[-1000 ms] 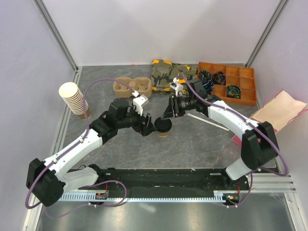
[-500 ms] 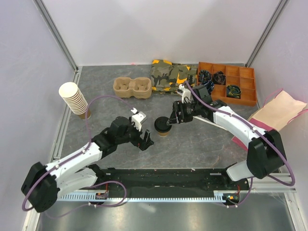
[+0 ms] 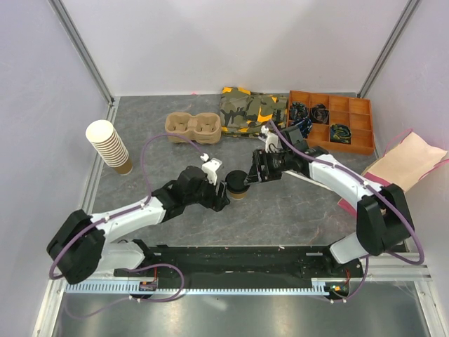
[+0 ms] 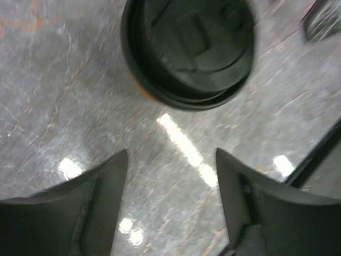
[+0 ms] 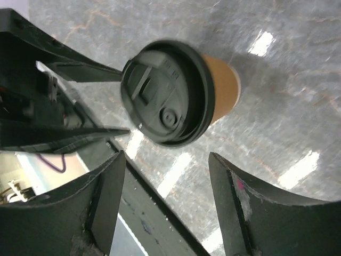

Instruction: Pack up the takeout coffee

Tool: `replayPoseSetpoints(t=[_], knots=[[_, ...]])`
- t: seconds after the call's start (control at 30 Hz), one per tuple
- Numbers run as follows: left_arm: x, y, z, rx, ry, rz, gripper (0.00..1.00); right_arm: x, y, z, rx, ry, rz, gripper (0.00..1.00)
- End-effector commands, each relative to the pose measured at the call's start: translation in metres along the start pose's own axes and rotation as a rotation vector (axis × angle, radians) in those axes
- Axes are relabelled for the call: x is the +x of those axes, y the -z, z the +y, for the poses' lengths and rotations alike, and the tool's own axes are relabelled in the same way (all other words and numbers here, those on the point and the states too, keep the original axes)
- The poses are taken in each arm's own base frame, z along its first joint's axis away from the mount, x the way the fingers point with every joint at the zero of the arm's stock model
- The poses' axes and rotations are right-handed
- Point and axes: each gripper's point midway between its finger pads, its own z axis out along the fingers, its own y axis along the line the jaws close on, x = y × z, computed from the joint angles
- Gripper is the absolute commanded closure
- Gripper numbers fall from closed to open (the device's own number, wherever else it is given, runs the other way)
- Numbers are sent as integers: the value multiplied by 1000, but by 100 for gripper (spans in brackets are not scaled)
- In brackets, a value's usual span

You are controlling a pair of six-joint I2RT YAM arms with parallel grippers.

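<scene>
Coffee, in a small tan kraft paper cup with a round black plastic lid [image 3: 237, 184], stands upright on the grey marbled table [image 3: 295, 210], between the two claws. The left claw [image 4: 171, 154] hangs just beside it on the near left, its fingers spread wide with only bare table between them. The right claw [image 5: 166, 157] sits close on the far right, likewise wide and gripping nothing. A brown moulded-pulp cup carrier [image 3: 193, 126] lies well apart, farther back.
</scene>
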Motion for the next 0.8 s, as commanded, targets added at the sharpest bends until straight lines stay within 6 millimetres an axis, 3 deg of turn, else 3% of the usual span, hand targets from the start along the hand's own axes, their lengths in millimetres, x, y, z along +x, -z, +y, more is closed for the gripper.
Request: replayPoseSetpoints(t=[0.0,0.03,0.17,0.33,0.47,0.53,0.77], knots=[[-29,16,-21,84,55,-129,35,6,12,19,-98,19,-34,28],[-28,18,-26,120,83,-121,39,16,9,18,-109,-16,-14,28],[-22,21,-50,259,191,-104,54,26,0,24,-186,-170,-26,28],[-23,18,-62,351,166,-111,63,32,-7,23,-228,-193,-24,34],[-18,6,-54,356,241,-73,74,42,-18,14,-233,-246,2,45],[-9,-3,-39,352,323,-31,79,46,-23,11,-239,-254,11,47],[-11,-6,-31,401,469,-36,75,60,-33,-2,-210,-313,36,53]])
